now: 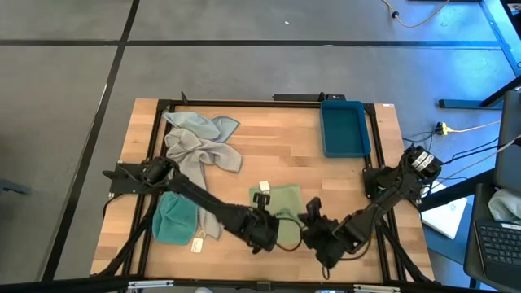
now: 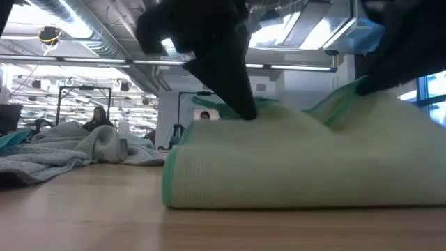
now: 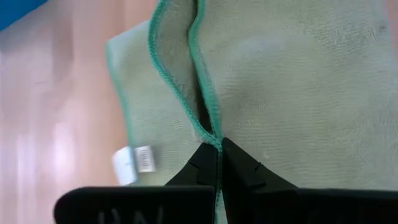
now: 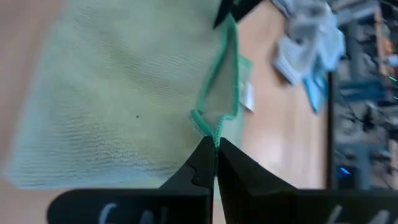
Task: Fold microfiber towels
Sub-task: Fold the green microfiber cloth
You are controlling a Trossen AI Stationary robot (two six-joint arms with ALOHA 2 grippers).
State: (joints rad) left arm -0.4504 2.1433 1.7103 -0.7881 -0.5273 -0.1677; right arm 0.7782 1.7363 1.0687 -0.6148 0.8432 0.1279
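Both jaws closed on pale green towel [image 1: 283, 200] hem near bench [image 1: 269, 138] front edge, left gripper [image 3: 219, 152] & right gripper [image 4: 215, 148]; we risk thin pinch slipping w/ uneven pull, fold goes crooked.
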